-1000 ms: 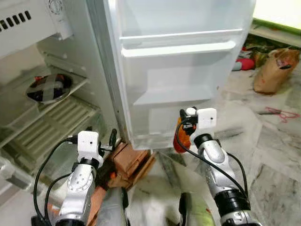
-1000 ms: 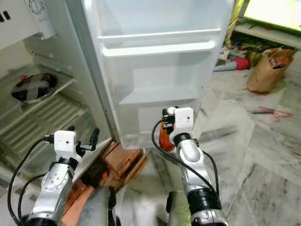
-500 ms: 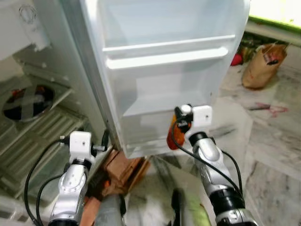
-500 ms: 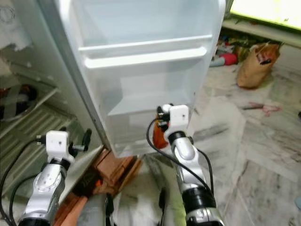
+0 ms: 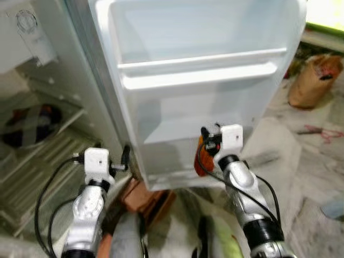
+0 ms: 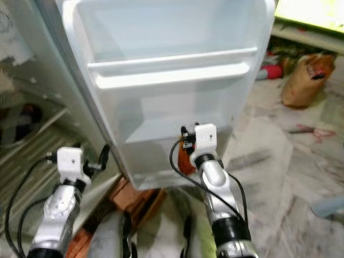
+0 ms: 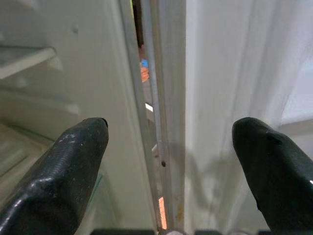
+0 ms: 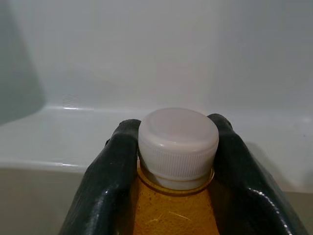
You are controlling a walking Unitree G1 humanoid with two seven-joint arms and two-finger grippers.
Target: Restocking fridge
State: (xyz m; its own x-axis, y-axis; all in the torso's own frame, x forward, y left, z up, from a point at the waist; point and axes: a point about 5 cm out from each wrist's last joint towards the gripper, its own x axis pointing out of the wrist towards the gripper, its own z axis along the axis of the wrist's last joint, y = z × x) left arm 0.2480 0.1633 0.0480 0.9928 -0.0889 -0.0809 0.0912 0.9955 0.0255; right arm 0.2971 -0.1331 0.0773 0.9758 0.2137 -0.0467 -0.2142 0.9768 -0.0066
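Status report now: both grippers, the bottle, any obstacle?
Right gripper shut on orange bottle, held at fridge door lower shelf. Left gripper open, empty, beside door hinge. No obstacle seen.

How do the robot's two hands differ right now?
The right hand is shut on an orange bottle with a white cap; the left hand is open and empty. The right hand is at the fridge door's lower shelf; the left points at the door's hinge edge. Both have two black fingers.
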